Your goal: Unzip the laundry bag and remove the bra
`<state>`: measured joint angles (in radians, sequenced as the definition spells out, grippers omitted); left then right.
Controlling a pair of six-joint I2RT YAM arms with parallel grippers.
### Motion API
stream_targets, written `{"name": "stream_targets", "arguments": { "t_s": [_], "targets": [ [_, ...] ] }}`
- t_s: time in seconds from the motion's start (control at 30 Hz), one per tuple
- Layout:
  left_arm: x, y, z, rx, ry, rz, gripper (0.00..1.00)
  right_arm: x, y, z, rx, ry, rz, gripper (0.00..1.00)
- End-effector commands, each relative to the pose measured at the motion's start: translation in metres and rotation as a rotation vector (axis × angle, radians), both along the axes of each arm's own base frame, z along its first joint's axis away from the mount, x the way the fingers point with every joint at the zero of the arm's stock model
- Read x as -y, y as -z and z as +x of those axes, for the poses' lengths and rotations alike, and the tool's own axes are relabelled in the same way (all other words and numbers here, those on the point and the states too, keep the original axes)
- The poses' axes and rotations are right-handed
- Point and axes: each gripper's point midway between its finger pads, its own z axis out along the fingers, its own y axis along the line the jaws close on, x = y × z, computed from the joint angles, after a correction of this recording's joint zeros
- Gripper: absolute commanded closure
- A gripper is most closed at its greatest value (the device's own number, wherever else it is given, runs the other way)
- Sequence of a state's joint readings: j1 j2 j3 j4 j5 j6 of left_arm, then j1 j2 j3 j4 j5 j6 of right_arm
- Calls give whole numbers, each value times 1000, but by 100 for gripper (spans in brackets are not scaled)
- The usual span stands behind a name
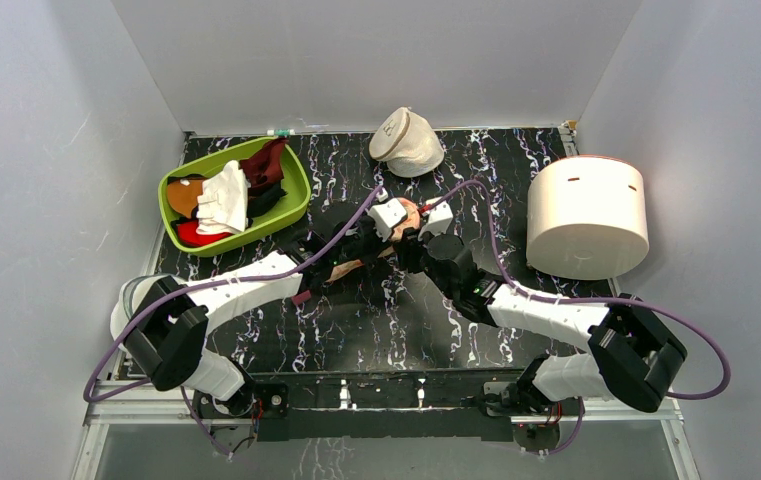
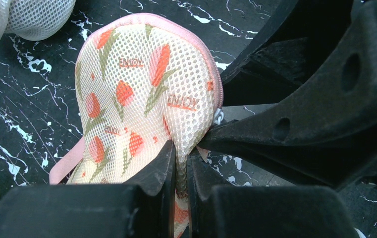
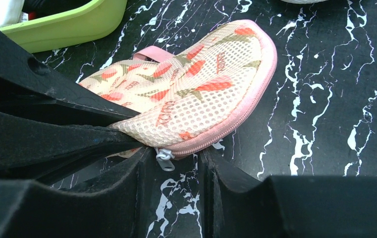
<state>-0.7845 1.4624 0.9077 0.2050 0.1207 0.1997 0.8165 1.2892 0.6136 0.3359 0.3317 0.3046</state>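
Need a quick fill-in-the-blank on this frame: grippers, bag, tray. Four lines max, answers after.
1. The left gripper is ___ on the laundry bag's edge.
2. The zipper pull hangs between the right gripper's fingers; its jaws are ___.
3. The bag's mesh carries the printed word ___.
4. The tray at the table's left rear is ___ in colour.
Answers: shut; open; ENJOY; green.
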Motion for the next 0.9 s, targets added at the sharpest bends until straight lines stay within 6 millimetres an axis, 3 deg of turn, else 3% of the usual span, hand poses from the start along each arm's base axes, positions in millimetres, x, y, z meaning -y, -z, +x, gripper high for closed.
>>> {"name": "stream_targets", "arguments": {
  "t_s": [0.0,0.2,0.5,0.6,0.8,0.87],
  "targets": [
    [5,-18,1,14,16,-30,100,3,-31,9,69,31,39,67],
    [5,-17,1,12,17,-25,100,12,-31,9,59,61,18,61],
    [6,-15,0,6,23,-22,100,9,-31,8,62,43,13,62],
    [5,-16,1,8,21,-21,100,6,-31,6,62,23,15,66],
    [6,-15,0,7,25,-20,100,3,-30,5,62,-1,9,84],
    [5,-15,1,10,24,-16,100,6,-30,4,63,7,1,85]
  ]
}}
